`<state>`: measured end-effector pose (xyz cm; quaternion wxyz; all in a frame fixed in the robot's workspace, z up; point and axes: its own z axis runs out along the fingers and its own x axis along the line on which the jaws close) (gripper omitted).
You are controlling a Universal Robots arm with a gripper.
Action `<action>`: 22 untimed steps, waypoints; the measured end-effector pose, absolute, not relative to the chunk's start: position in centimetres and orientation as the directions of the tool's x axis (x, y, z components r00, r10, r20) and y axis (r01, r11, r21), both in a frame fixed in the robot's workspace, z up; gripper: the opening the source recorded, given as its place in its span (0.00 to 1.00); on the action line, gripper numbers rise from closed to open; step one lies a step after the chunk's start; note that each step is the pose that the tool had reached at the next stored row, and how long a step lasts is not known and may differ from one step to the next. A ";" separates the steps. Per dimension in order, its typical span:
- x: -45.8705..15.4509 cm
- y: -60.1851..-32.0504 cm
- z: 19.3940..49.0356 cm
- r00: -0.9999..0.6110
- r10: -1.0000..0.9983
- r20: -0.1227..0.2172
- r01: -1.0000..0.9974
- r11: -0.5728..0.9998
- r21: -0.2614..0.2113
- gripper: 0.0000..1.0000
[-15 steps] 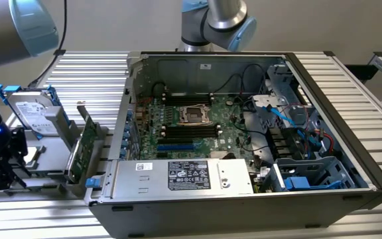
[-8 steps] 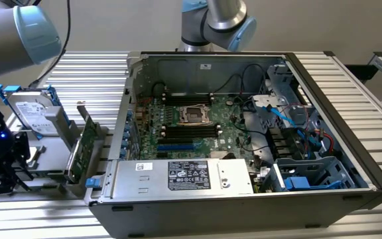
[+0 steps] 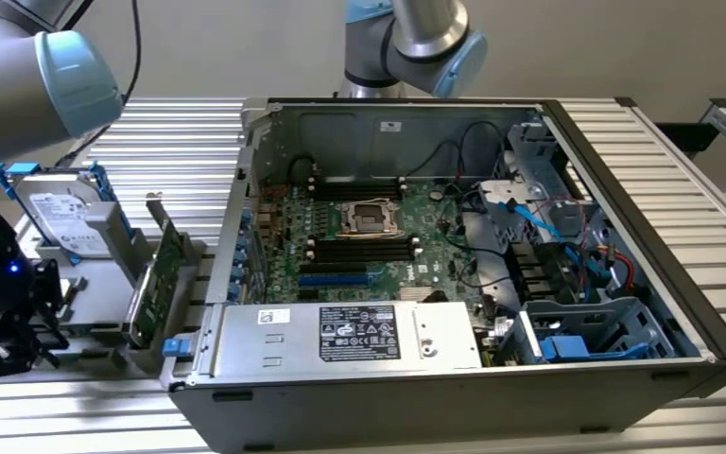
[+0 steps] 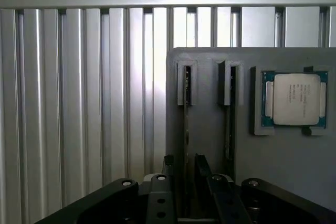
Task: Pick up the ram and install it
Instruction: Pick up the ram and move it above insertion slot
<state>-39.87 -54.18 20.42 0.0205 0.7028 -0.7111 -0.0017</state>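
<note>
The ram [image 4: 186, 124] stands on its edge in a slot of the grey holder [image 4: 207, 145], seen from above as a thin dark line. My gripper [image 4: 185, 162] hangs right over it. The jaws are open, with one black finger [image 4: 168, 161] on each side of the stick and a gap on both sides. A second stick [image 4: 231, 124] stands in the neighbouring slot. In the exterior view the black gripper [image 3: 4, 326] is low at the far left, beside the open computer case [image 3: 628, 161]. Inside the case, the motherboard [image 3: 433, 222] shows black memory slots [image 3: 363, 248].
A silver processor chip [image 4: 294, 99] lies in a pocket of the same holder. In the exterior view a hard drive [image 3: 67, 218] and a tall green expansion card [image 3: 151, 279] stand between the gripper and the case. A second robot arm [image 3: 414, 38] rises behind the case. The table is ribbed aluminium [image 4: 79, 103].
</note>
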 end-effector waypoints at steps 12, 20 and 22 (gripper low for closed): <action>-40.2 -53.7 19.4 -0.011 -1.000 0.027 -0.999 0.012 0.031 0.30; -40.4 -53.7 19.2 -0.011 -1.000 0.028 -0.999 0.012 0.031 0.30; -40.4 -53.7 19.2 -0.011 -1.000 0.028 -0.999 0.012 0.031 0.30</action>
